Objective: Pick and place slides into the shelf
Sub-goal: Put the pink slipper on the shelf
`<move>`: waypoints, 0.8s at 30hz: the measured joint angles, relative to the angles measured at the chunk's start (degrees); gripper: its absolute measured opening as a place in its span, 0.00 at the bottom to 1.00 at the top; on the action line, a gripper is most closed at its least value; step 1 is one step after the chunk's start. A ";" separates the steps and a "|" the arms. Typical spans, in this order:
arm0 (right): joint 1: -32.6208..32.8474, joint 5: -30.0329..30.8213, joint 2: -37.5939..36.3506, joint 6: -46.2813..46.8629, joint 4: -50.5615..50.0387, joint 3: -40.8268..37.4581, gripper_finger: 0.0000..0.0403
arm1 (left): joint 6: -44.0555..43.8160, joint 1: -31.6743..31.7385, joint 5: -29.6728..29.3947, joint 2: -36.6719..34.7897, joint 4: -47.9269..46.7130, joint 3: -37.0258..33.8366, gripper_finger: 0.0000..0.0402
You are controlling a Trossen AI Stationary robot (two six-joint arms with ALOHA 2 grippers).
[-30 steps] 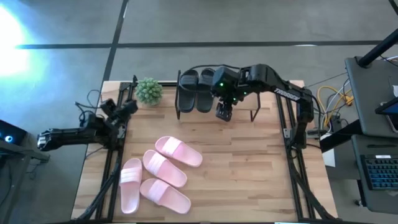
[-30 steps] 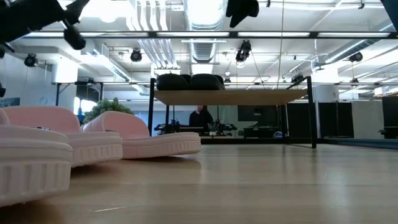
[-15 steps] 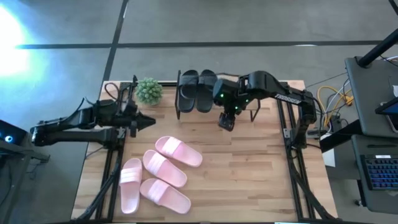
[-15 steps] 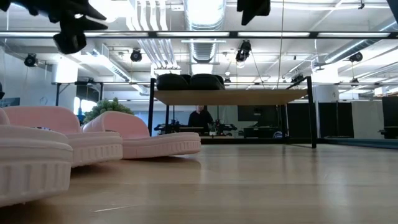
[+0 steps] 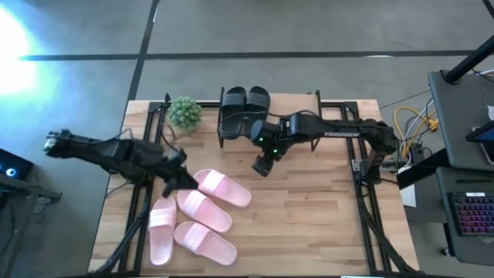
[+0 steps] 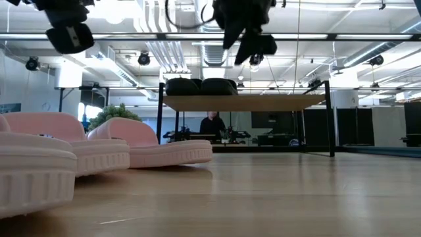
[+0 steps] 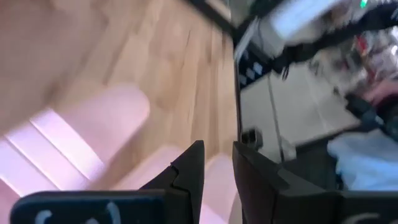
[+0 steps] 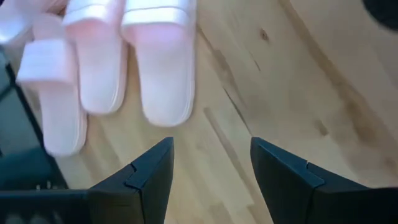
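Note:
Several pale pink slides (image 5: 204, 210) lie soles down on the tabletop at the near left; they also show in the right wrist view (image 8: 158, 56). Two black slides (image 5: 245, 102) stand side by side on the left end of the shelf's top plank (image 6: 263, 102). My left gripper (image 5: 182, 182) hovers just left of the farthest pink slide (image 7: 93, 137), its fingers a narrow gap apart with nothing between them (image 7: 217, 165). My right gripper (image 5: 262, 165) hangs half open over bare tabletop in front of the shelf (image 5: 289, 104), slanting down, empty (image 8: 211, 162).
A small potted plant (image 5: 185, 113) stands at the far left, beside the shelf. Black frame rails run along the table's left and right edges (image 5: 359, 154). Bare wood (image 5: 309, 216) lies right of the pink slides. A person (image 6: 212, 124) shows far behind the table.
My left gripper has swung from the table's left edge toward the right and near, up to the pink slides, tipping from raised to slanting down. My right gripper has come down from in front of the shelf, toward the near left, and has rolled. No slide has moved.

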 joint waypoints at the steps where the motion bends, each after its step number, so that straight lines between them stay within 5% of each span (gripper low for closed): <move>1: -0.01 0.00 -0.02 1.41 1.68 -1.53 0.50 | -1.31 -1.62 -0.70 0.99 -0.15 -0.01 0.17; 8: 2.27 -0.08 -0.02 10.71 17.00 -10.59 0.50 | -15.24 -15.34 -5.02 8.05 -0.14 0.09 0.17; 17: 6.74 4.56 -0.08 24.31 42.91 -20.07 0.50 | -19.85 -29.32 -26.87 21.94 -1.30 5.25 0.17; 24: 9.46 8.54 0.41 38.26 47.49 -22.71 0.50 | -19.79 -32.03 -27.17 34.41 -21.05 15.78 0.17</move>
